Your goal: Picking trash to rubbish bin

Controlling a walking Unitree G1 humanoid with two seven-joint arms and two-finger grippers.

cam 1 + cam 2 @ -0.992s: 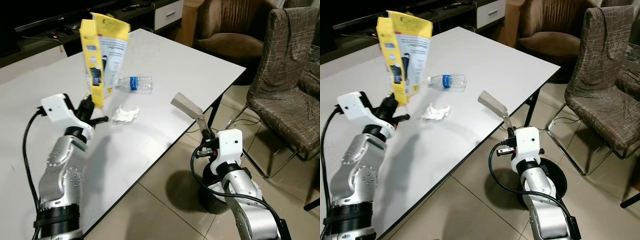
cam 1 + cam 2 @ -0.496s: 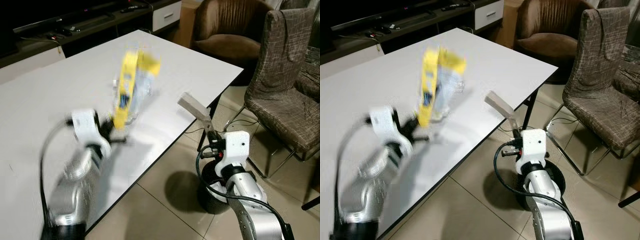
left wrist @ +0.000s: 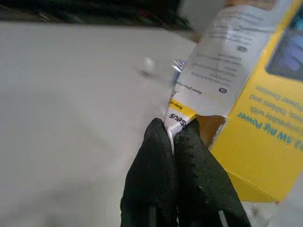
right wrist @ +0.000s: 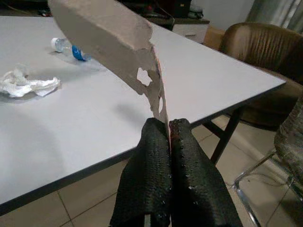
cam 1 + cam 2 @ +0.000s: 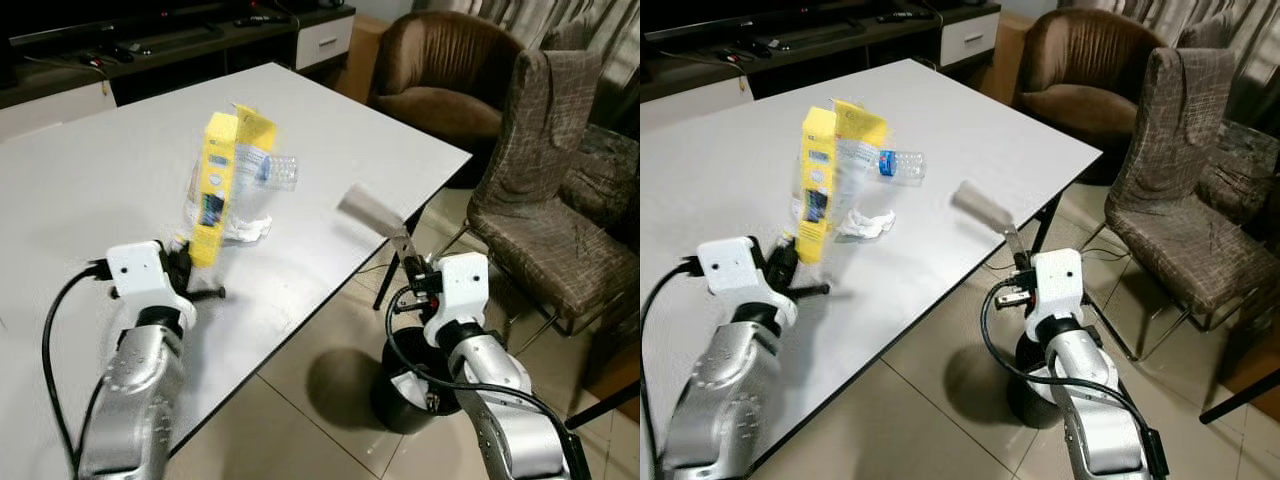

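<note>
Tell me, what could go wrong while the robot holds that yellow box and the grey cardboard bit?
The left end effector pinches only a thin corner flap of the yellow box, so it might tear or slip out. The right end effector grips the ragged edge of the cardboard piece beside the rubbish bin, not above it, so a drop may hit the floor. The box hangs near the plastic bottle and could knock it.

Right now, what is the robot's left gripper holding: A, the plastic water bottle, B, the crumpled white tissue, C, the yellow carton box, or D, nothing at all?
C: the left gripper is shut on a bottom flap of the yellow carton box, holding it upright above the table, while the water bottle and tissue lie on the table.
</note>
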